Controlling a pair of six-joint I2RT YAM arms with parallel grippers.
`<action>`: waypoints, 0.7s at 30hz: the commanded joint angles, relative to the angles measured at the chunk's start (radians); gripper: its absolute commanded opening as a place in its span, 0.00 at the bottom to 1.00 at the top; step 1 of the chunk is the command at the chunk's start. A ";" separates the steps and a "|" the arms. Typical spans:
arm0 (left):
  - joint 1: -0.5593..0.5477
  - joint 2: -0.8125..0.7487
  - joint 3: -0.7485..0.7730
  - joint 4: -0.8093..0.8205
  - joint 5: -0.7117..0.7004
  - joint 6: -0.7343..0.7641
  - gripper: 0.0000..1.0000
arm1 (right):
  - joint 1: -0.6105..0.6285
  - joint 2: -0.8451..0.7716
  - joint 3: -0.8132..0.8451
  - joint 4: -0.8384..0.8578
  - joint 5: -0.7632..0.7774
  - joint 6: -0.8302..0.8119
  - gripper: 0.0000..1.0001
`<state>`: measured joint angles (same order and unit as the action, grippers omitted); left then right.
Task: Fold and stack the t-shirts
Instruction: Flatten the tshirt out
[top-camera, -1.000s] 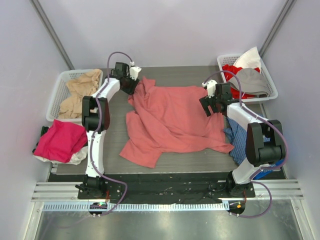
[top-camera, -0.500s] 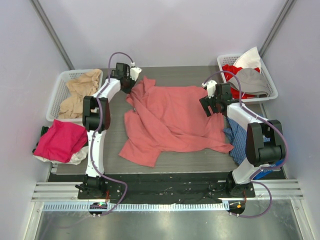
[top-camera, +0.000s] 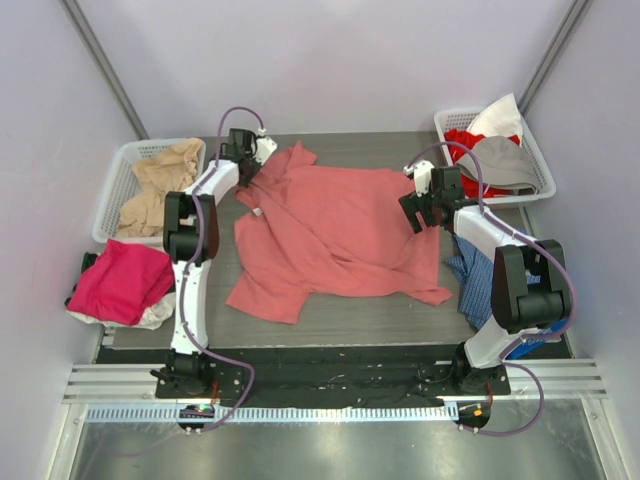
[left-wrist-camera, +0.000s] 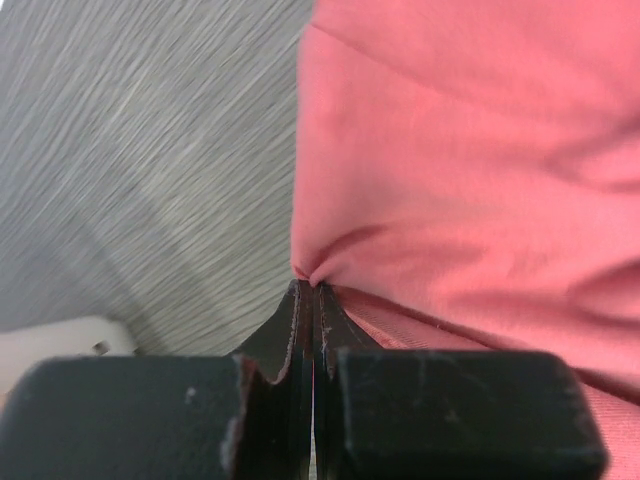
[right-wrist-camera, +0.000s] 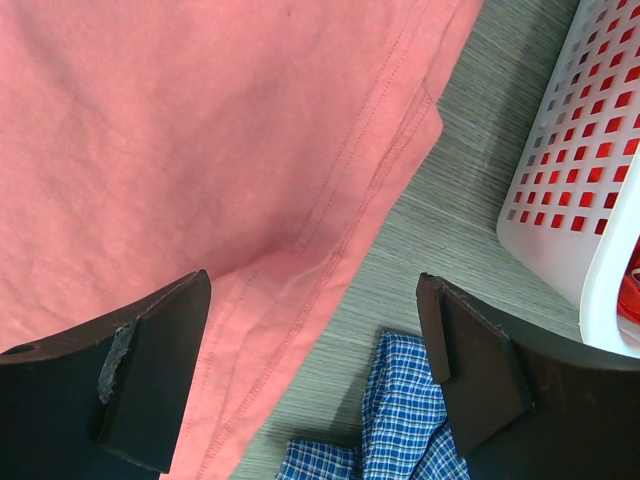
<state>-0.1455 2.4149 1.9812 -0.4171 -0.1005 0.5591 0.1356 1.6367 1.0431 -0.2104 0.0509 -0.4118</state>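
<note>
Salmon t-shirt (top-camera: 335, 235), spread on table (top-camera: 370, 324).
Left gripper (left-wrist-camera: 308, 295) pinched on its edge; right gripper (right-wrist-camera: 312, 365) wide apart, holding nothing.

On table (top-camera: 360, 322), t-shirt (top-camera: 335, 235) lies between left basket (top-camera: 112, 195) and right basket (top-camera: 441, 122).

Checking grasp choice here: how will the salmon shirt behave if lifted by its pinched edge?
Likely floppy: the salmon shirt lies creased and puckers at the left jaws. Probably light, so it should slide over the table and hang limp, not hold shape.
</note>
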 joint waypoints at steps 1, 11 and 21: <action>0.024 -0.057 -0.022 0.023 -0.097 0.061 0.00 | 0.007 -0.023 0.012 0.017 0.017 0.015 0.92; 0.029 -0.140 -0.131 0.049 -0.108 0.042 0.00 | 0.018 0.011 0.051 -0.007 0.063 0.025 0.91; 0.014 -0.159 0.071 0.031 0.017 -0.088 0.68 | 0.035 0.015 0.048 -0.012 0.052 0.034 0.91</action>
<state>-0.1268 2.3272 1.9240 -0.4030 -0.1581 0.5373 0.1596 1.6501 1.0550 -0.2234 0.0952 -0.3927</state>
